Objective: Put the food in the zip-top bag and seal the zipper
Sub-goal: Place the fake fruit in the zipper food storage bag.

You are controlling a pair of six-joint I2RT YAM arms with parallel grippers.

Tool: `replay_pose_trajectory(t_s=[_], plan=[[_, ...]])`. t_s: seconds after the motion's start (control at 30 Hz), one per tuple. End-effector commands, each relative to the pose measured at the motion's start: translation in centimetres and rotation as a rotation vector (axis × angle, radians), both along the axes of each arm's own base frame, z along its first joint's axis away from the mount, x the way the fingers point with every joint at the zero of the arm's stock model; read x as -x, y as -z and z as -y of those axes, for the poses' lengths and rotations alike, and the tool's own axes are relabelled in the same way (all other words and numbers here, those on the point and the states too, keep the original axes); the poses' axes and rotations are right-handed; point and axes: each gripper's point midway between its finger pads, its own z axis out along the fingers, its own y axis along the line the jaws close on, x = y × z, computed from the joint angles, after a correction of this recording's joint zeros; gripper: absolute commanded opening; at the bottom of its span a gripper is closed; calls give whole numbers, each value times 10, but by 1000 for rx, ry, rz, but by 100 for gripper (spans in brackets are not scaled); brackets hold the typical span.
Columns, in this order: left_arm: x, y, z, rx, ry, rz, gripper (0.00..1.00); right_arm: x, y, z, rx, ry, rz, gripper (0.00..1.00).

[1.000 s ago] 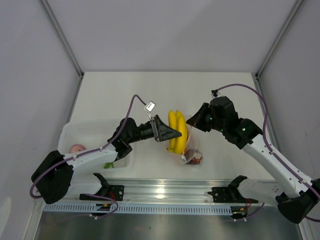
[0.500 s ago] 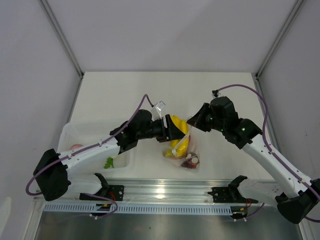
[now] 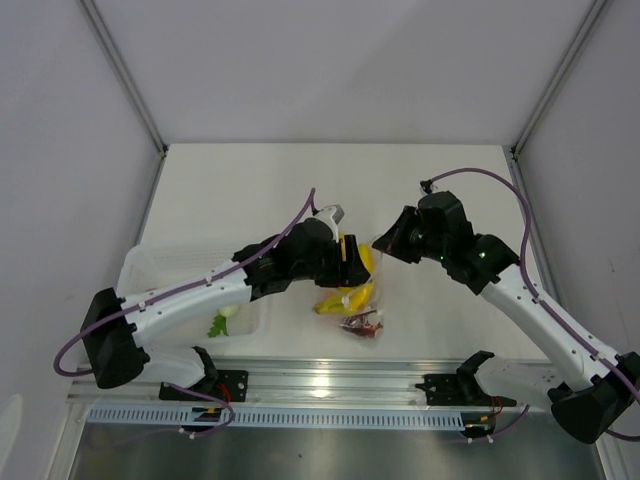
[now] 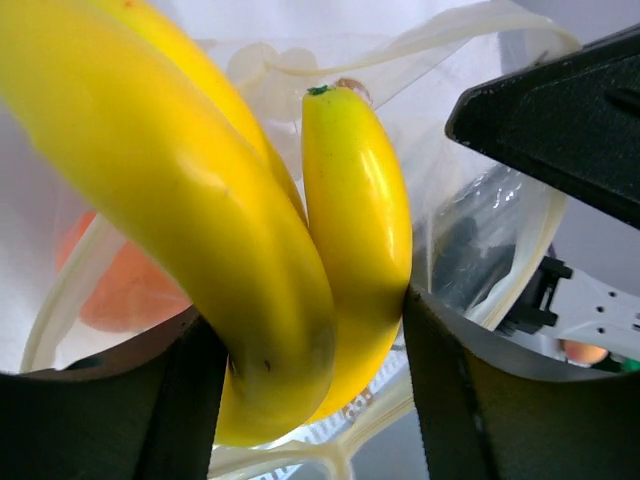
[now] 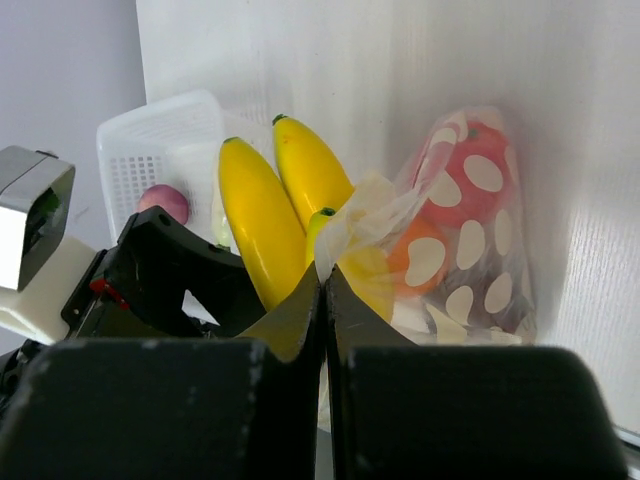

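Banana (image 4: 360, 230) tips are poking into the open mouth of the zip-top bag (image 5: 470, 230), mid-tabletop (image 3: 230, 190) towards the near edge. Left fingers (image 4: 180, 400) are opening around the banana. Right fingers (image 5: 275, 345) are pressed together, pinching the bag rim. Orange piece (image 5: 420, 250) and red piece (image 5: 465, 180) sit inside the bag. Tabletop is white, with pale grey walls (image 3: 330, 60) on three sides and a white tray (image 3: 150, 265) at the left edge.

Left arm (image 3: 185, 298), right arm (image 3: 550, 325) were white-linked, black-jointed; purple cables (image 3: 478, 172) ran along both; jaws were black.
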Motion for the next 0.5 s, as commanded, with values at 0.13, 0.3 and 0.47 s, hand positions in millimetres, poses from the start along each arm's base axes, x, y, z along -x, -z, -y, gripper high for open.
replay_pose_trajectory(t_s=[0.13,0.3,0.47], plan=[[-10,-28,-28,-128,-10,184,94,-12,-26,3,-33,4,88,0],[-14,-76,-45,-91,-22,325,99,-9,-26,6,-28,-8,91,0],[-16,-93,-64,-92,-54,382,100,-4,-23,3,-28,-45,82,0]])
